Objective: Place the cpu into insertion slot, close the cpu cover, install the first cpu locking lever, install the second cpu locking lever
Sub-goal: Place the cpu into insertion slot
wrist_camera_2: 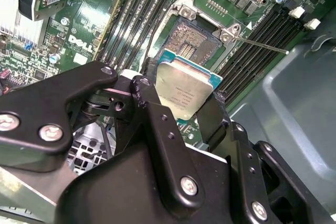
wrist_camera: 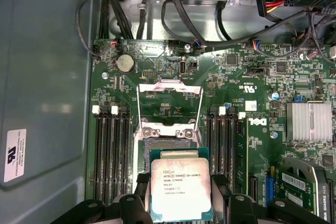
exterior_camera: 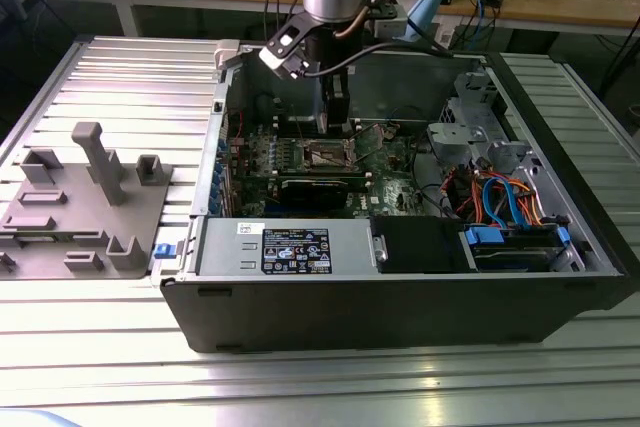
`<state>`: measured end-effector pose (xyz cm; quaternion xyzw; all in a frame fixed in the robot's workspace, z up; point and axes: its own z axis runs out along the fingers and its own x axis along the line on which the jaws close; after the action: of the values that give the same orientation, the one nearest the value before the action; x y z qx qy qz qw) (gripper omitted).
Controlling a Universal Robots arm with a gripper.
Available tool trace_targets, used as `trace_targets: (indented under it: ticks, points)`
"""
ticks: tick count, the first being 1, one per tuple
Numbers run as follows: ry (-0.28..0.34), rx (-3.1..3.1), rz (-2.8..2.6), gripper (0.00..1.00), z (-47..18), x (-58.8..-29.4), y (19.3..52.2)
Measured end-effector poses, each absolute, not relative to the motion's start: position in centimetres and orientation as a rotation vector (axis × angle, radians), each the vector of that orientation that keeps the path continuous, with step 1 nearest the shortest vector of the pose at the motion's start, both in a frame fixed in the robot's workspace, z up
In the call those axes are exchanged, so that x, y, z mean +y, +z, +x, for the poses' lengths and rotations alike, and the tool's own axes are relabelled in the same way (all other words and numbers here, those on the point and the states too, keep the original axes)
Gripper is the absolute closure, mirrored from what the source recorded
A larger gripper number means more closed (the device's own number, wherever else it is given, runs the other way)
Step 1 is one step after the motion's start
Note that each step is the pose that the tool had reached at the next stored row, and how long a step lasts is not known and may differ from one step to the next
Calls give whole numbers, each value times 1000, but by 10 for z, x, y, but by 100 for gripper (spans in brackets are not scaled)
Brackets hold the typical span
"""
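Holding the cpu [wrist_camera_2: 184, 90] by two opposite edges: the gripper [wrist_camera_2: 181, 109] has its jaws pinching the chip, metal top up. It hangs just above the insertion slot [wrist_camera_2: 193, 35] and slightly off it, not seated, with most of the contact field exposed. The cpu cover [wrist_camera: 169, 84] is flipped up off the slot. Memory slots [wrist_camera: 113, 145] flank the socket on both sides. The arm reaches down into the open computer case [exterior_camera: 400, 307], and a grey fixture [exterior_camera: 85, 197] sits on the table [exterior_camera: 300, 387] at the exterior view's left.
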<state>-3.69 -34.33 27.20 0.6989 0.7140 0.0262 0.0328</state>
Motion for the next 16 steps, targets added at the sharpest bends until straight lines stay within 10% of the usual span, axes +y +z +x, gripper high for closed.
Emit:
trace_targets:
  ticks: [16]
  points:
    - [81,2197,2151,45,-36,-343,264]
